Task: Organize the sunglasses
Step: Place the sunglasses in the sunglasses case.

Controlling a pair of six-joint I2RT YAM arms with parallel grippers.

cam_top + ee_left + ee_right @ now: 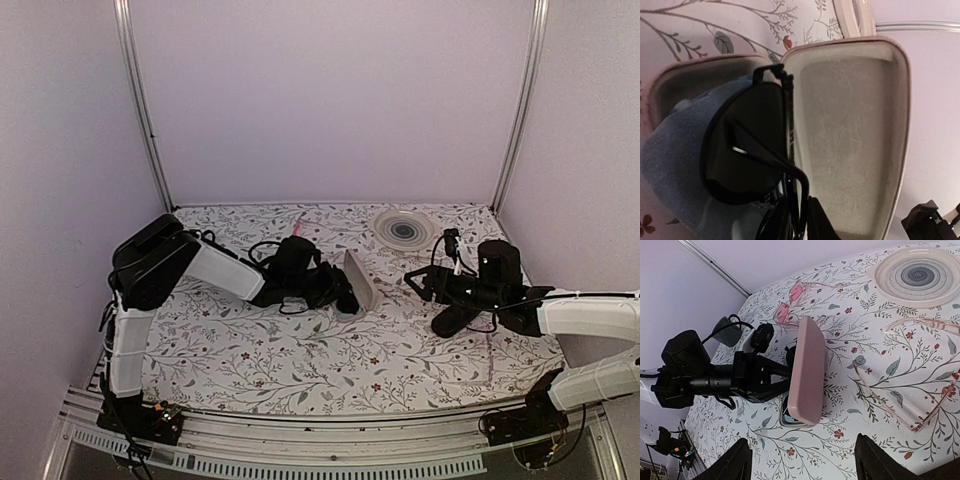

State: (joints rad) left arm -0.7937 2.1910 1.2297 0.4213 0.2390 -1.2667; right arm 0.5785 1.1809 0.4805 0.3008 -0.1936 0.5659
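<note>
- Stowing the sunglasses [747,150] in the open pink case [850,140], by the look of it; judged close to the end of the placing step.
- Lying folded on a blue cloth [675,160] in the lower half of the case, one dark lens facing the left wrist camera, frame edge just beside the foot of the raised lid; touching it or not, cannot tell.
- Reaching into the case with the left fingers [822,225], one on each side of the slim temple arms; cannot tell whether clamped on them or loose around them.
- Parked well apart from the case with the right fingers [735,462] spread wide on nothing, near a pair of pale pink glasses [920,385] on the bench [300,370].
- Calls next, probably, for letting go fully and drawing the left fingers straight back, without dragging the temple arms or the cloth along.
- Then likely for tipping the lid down, after checking that no part of the frame overhangs the rim; possibly with the right fingers steadying the case.
</note>
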